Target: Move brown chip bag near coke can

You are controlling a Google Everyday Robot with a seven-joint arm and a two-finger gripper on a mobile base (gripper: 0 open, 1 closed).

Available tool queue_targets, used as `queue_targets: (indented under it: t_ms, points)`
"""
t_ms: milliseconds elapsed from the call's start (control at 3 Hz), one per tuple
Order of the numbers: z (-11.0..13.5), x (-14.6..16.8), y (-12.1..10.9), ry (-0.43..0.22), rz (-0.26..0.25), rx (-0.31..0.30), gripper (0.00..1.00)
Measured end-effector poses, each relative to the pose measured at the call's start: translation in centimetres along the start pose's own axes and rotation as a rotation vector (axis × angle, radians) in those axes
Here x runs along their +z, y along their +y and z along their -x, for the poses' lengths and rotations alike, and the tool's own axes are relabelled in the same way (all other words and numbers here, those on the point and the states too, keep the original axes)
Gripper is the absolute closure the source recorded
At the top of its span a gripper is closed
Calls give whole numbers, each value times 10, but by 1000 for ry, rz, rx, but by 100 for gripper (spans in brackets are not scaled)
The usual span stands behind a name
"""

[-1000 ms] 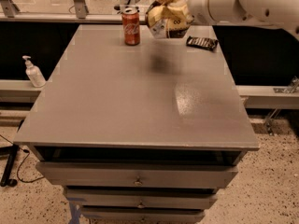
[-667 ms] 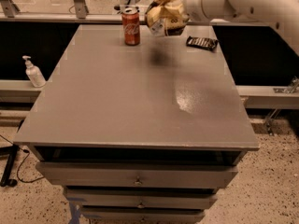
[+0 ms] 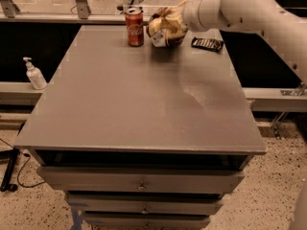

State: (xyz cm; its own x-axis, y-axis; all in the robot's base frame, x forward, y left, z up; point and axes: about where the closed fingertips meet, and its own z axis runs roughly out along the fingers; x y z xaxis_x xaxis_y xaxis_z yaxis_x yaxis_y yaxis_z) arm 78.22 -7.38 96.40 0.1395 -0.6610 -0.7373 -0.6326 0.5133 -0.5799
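Note:
The brown chip bag, pale yellow with a brown panel, is at the far edge of the grey table, just right of the coke can. A narrow gap separates them. The can stands upright, red with a silver top. My gripper reaches in from the upper right on the white arm and is opening at the bag's crumpled top. The bag's bottom is at or just above the tabletop. The bag hides the fingers of the gripper.
A small flat dark striped wrapper lies on the table right of the bag. A white pump bottle stands on a ledge to the left, below table level. Drawers are under the front edge.
The arm has lowered the bag toward the tabletop next to the can. The can and the wrapper have not moved.

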Motion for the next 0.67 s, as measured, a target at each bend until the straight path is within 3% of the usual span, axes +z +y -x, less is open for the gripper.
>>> queue_targets:
  t_ms: [667]
  points:
    - [-37,7,33,30,53,77,13]
